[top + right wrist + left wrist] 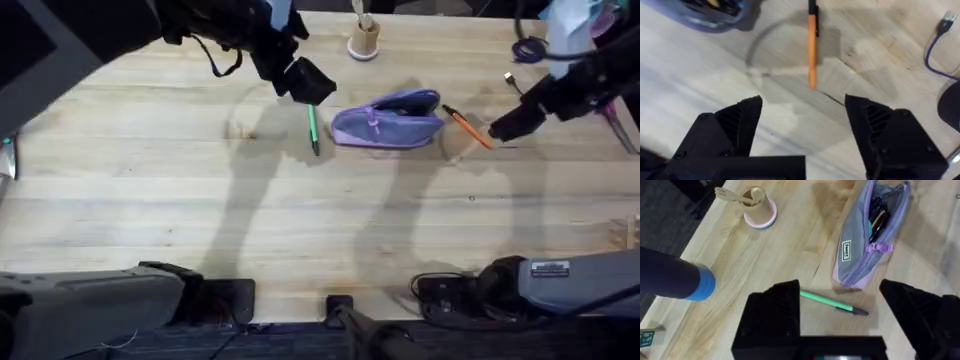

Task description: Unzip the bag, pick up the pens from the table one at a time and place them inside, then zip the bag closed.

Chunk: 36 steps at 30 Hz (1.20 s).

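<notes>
Bag lies mid-counter, lilac side up, zipper already drawn back; the left wrist view looks into its mouth and there are dark items inside; counter bare pale planks around it.

2 pens out on the wood; green pen just beside the bag's left end, apart from it; orange pen just off the right end, lying at a slant, black end toward the bag.

Left end effector spread wide, nothing between the fingers, hanging over the green pen; the pen lies crosswise between the 2 fingers in its own camera. Right end effector also spread and empty, near the tip of the orange pen but short of it.

Step in hand, as I judge it: first pick, orange pen the likelier.

To do it well: keep the fingers square across the barrel, not along it; come down until the tips almost brush the wood, then close near mid-length so the pen doesn't tip; a slim round barrel may roll if 1 finger lands first. Carry it in line with the open zipper and feed it end-first. Left arm should hold off meanwhile.

Paper cup at the far edge, well clear.
</notes>
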Each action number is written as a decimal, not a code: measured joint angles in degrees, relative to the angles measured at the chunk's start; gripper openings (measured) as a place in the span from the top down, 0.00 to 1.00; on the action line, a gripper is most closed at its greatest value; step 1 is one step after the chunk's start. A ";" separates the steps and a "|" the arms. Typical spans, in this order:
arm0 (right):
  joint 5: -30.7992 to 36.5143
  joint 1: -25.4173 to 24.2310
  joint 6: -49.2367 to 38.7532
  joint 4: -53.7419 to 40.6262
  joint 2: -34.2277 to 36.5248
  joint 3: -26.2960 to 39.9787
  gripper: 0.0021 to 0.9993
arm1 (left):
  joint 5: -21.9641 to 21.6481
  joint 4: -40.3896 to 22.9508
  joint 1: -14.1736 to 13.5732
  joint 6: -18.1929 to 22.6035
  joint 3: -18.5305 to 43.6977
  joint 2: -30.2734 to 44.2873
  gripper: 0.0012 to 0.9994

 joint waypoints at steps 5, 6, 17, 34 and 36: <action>2.51 0.00 -0.01 7.22 0.02 -5.85 0.00 | 0.00 0.00 0.00 0.00 0.00 -0.02 0.01; 2.73 0.00 -0.02 8.10 0.00 -6.75 0.00 | 0.00 0.00 0.00 0.00 0.00 0.00 0.01; 3.52 0.00 -0.02 17.26 0.96 -12.69 0.00 | 0.00 -0.27 0.00 0.00 0.00 -0.02 0.01; 4.37 4.48 -0.04 20.02 8.33 -12.49 0.15 | 0.00 -0.27 0.00 0.00 0.00 0.00 0.01; 4.33 4.50 0.00 19.47 8.49 -12.41 0.23 | 0.00 -0.29 0.00 0.00 0.00 0.00 0.01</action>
